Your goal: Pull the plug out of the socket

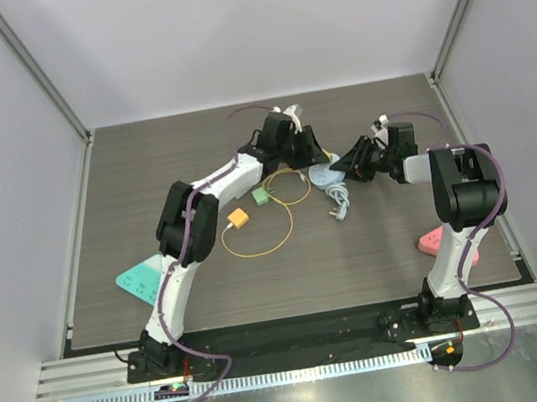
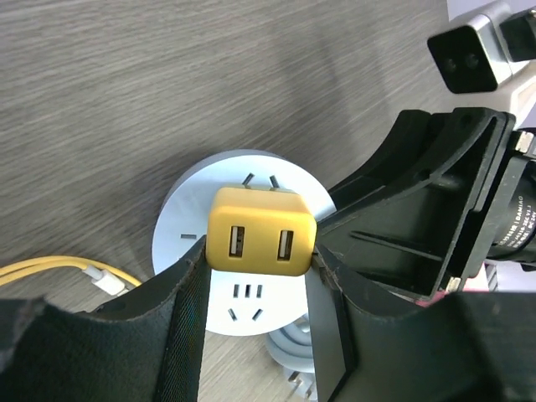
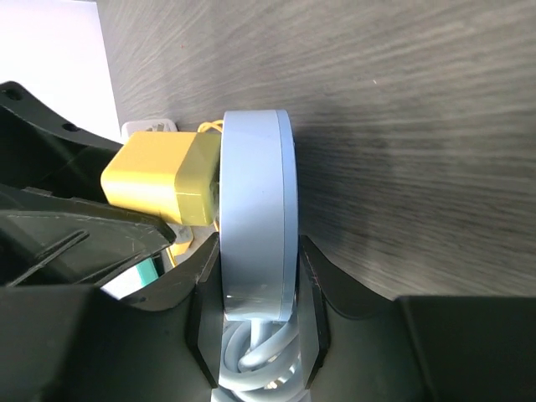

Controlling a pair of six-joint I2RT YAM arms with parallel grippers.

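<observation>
- Yellow rounded-block plastic plug [image 2: 261,243], two USB ports on its outer face: sitting pushed into the face of the pale blue-grey round plastic socket [image 2: 188,219], near the middle of the dark wood-grain tabletop [image 2: 126,100], between the two arms.
- Long axis: in the right wrist view the plug [image 3: 159,177] is standing straight out from the flat face of the socket [image 3: 255,193], at right angles to the disc. The pull is judged to be running along that line, away from the face.
- Left pincer [image 2: 260,266]: pressing a pad against each side wall of the plug and gripping it; this is the arm nearer the plug.
- Right pincer [image 3: 255,280]: clamping the socket across its thickness at the rim, bracing it from the opposite side.
- White cord [image 3: 255,356]: lying coiled at the socket's base, between the right fingers.
- Yellow cable [image 2: 50,272]: trailing on the tabletop beside the socket, not touching the plug.
</observation>
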